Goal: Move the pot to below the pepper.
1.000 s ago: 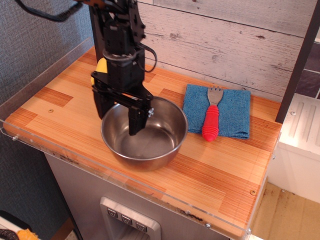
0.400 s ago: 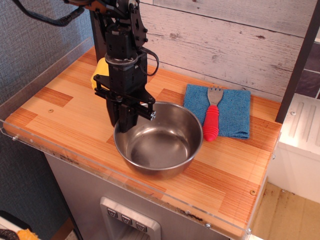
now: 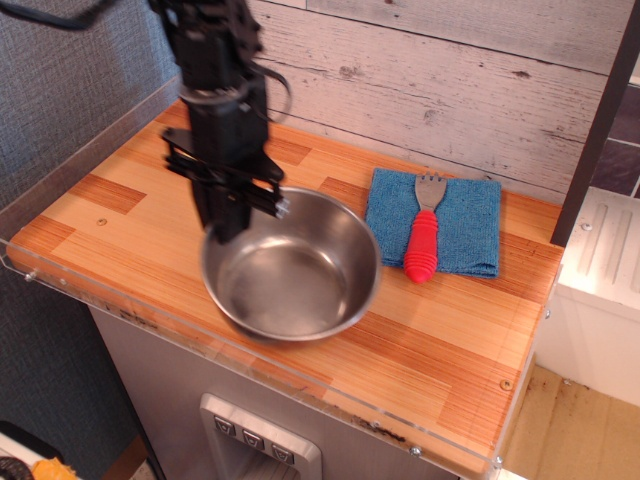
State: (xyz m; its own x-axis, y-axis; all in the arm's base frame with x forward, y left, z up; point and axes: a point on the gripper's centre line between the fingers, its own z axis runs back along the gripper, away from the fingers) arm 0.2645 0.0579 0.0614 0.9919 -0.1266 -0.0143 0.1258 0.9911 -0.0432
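Stainless steel, polished and slightly blurred, forms the pot [image 3: 292, 265], a wide round bowl without handles or lid that occupies the front-centre of the wooden countertop [image 3: 130, 225]. Its interior reflects the surroundings in grey tones, and its near edge lies close to the clear acrylic guard [image 3: 200, 345] running along the counter's front. The black robot arm [image 3: 213, 60] descends from the upper left, and its gripper [image 3: 232, 205] meets the pot at the upper-left part of the rim; the fingers appear drawn together on that rim, one finger seemingly inside and one outside the wall, though motion blur softens the exact line of contact. Whether the pot's base rests fully on the wood or is raised slightly cannot be told from this view. The pepper is not visible, the region behind the arm at the back left of the counter being hidden by the arm's body. To the right of the pot, just beside its rim without touching it, a blue cloth [image 3: 460, 225] lies flat on the counter, and a fork with a red ribbed handle [image 3: 423, 240] rests on it, metal tines pointing toward the whitewashed plank wall [image 3: 450, 80] at the rear. A white cabinet [image 3: 600, 290] stands beyond the counter's right end. Grey textured fabric [image 3: 60, 110] covers the surface to the left.
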